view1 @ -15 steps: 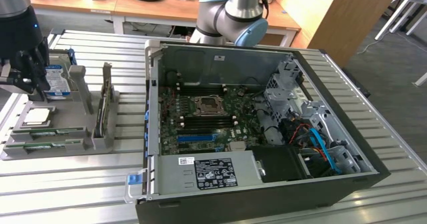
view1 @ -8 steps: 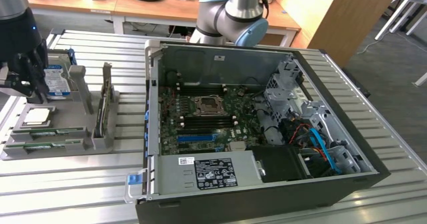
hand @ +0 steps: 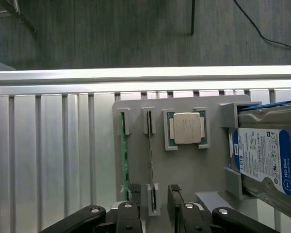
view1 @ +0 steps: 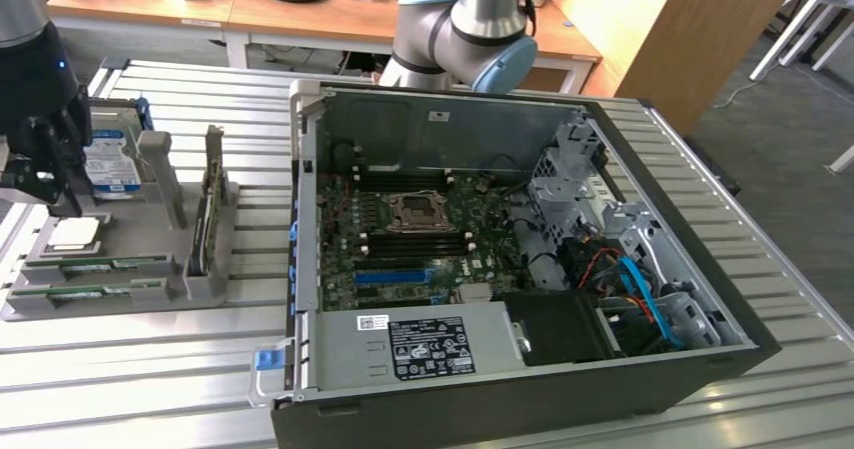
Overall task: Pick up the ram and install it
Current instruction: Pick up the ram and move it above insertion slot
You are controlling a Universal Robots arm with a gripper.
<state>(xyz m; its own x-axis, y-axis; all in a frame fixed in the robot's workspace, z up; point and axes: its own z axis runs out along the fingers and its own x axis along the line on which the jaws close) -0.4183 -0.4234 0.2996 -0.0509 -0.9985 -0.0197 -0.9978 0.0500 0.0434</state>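
Two green ram sticks stand on edge in slots of a grey holder tray (hand: 194,170): one ram stick (hand: 150,145) and a second ram stick (hand: 123,150) beside it. In the exterior view they lie at the tray's near end, the ram sticks (view1: 100,265) side by side. My gripper (hand: 154,199) hovers above the tray, open. Its dark fingers (hand: 136,194) stand either side of the near end of the first stick without touching it. In the exterior view the gripper (view1: 43,174) is at the far left, over the tray (view1: 134,304).
The tray also holds a silver processor (hand: 186,127), a blue-labelled hard drive (hand: 264,155) and an upright dark expansion card (view1: 207,209). The open computer case (view1: 641,389) with its motherboard (view1: 414,234) stands to the exterior view's right on the ribbed metal table (view1: 134,369).
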